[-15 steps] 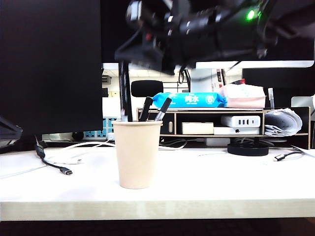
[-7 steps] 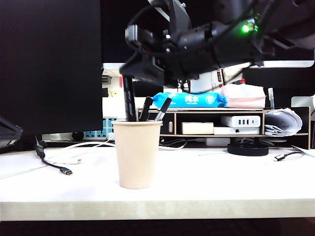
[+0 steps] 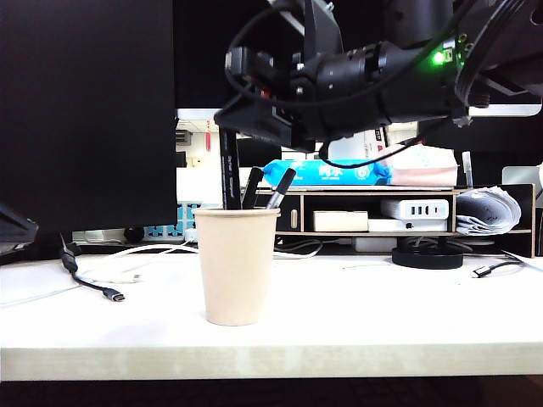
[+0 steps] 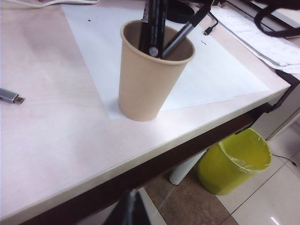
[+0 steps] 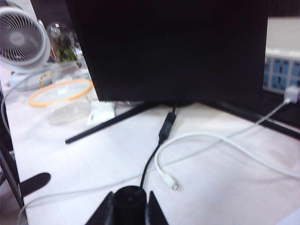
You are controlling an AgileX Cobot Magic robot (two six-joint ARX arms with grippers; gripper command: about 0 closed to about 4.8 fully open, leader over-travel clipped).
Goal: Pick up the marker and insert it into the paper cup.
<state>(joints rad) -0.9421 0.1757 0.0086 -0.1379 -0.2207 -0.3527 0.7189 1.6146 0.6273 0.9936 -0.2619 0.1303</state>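
The beige paper cup (image 3: 236, 267) stands on the white table (image 3: 382, 326), and it also fills the middle of the left wrist view (image 4: 147, 84). The black marker (image 3: 227, 170) hangs upright with its lower end behind the cup's rim on the left. My right gripper (image 3: 242, 119) is shut on its upper part. In the right wrist view the marker's round end (image 5: 130, 202) sits between the two fingers (image 5: 105, 212). Two slimmer pens (image 3: 280, 188) lean in the cup. My left gripper (image 4: 129, 211) is off the table edge, low, jaws together with nothing between them.
A large black monitor (image 3: 85, 110) stands at the back left with a USB cable (image 3: 106, 288) below it. A shelf (image 3: 382, 212) with wipes and chargers is behind. A yellow bin (image 4: 234, 161) stands on the floor. A fan (image 5: 21, 40) and a lidded container (image 5: 61, 101) are far left.
My right gripper has shifted slightly right with the marker. The marker has gone from tilted and blurred to upright over the cup's left side.
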